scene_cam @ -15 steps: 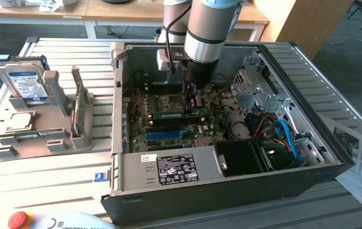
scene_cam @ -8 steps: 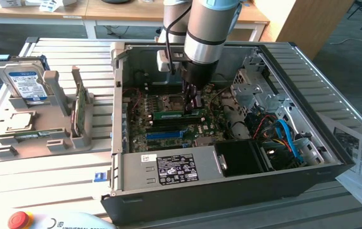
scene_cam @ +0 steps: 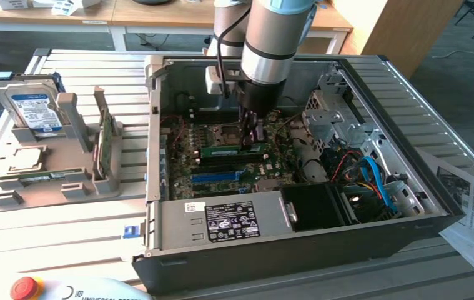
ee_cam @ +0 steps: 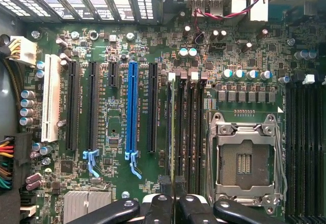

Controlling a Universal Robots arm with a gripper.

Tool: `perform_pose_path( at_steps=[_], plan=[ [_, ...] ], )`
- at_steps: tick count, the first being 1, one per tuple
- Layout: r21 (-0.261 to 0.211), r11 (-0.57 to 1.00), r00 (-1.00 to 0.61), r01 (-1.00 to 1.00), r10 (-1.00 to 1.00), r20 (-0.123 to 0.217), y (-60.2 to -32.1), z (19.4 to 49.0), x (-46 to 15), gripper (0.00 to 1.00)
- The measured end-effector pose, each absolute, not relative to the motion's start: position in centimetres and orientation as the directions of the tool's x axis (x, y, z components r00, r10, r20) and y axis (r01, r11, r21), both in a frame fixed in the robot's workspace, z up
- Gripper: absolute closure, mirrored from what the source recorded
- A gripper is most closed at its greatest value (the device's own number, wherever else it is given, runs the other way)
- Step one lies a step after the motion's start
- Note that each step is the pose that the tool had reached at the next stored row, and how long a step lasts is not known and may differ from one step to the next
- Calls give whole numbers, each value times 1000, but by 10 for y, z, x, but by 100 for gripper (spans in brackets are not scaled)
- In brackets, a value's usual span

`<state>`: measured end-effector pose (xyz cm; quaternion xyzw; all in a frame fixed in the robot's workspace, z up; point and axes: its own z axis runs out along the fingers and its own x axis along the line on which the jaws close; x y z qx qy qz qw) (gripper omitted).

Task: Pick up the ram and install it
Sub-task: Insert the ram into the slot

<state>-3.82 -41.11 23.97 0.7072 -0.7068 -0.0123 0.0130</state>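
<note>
a: a white slatted table [scene_cam: 79, 81] is seen, with wooden desks far behind it, and the open computer case [scene_cam: 303, 250] is laid on its side upon it. how is the step in hand best done?

b: the arm [scene_cam: 270, 44] is reached down into the case. the gripper [scene_cam: 254, 140] is drawn narrow and, as it appears, closed on the ram [scene_cam: 222, 150]. the stick is held on edge over the motherboard [ee_cam: 112, 56], at the memory slots [ee_cam: 191, 132] just beside the empty cpu socket [ee_cam: 244, 158]. seating is judged to be in hand. the stick should be kept level and lined up along one slot, with notch matched to key. pressure should be applied straight down and evenly, so that neither end is tilted and the board is not bent.

a: and what is counted, largest first?

b: one case, one arm and one grey tray [scene_cam: 7, 140] at the exterior view's left. on the tray, one hard drive [scene_cam: 32, 109], one taller green card [scene_cam: 103, 147], one cpu chip [scene_cam: 22, 159] and one second green stick [scene_cam: 41, 177]. on the board, one white slot [ee_cam: 51, 96], one blue slot [ee_cam: 132, 107] and four black expansion slots [ee_cam: 71, 107]. the memory slots cannot be counted with certainty.
</note>
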Motion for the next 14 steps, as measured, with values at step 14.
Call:
perform_pose_path(
  at_steps=[14],
  plan=[
    [36, -3, 3, -999, -1000, 1, -411, 238, -38, 88]
  ],
)
